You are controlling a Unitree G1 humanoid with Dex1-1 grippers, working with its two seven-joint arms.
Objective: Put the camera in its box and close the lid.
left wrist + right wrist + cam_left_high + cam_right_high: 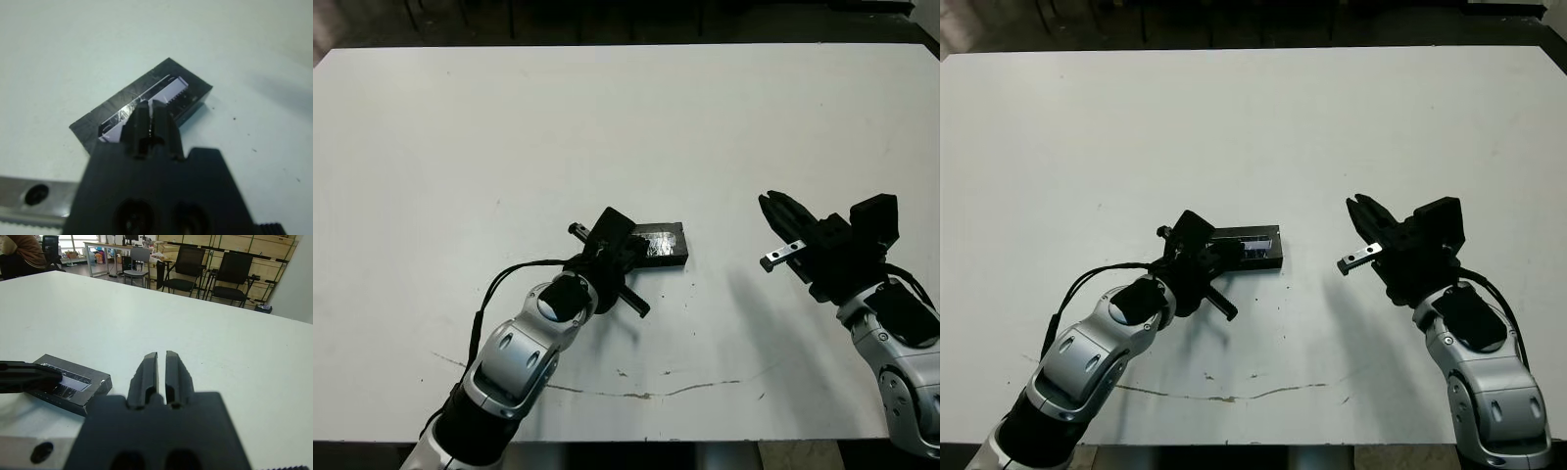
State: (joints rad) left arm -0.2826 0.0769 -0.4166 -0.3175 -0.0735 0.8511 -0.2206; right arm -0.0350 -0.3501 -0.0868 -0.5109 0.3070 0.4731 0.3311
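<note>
The box (668, 260) lies near the middle of the white table, a flat black block. On top of it sits the lid (168, 73), whose glossy window strip (164, 90) reflects bluish-purple. The camera is hidden from view. My left gripper (149, 105) is shut, and its fingertips rest on or just above the lid's window at the box's middle. My right gripper (770, 205) hovers shut above bare table well to the right of the box, holding nothing; its own wrist view shows the box (73, 384) off to one side.
A thin dark scuff line (646, 395) crosses the table (607, 127) near its front edge. Beyond the far edge stand office chairs (188, 269) and desks, with a person (19, 247) seated at the back.
</note>
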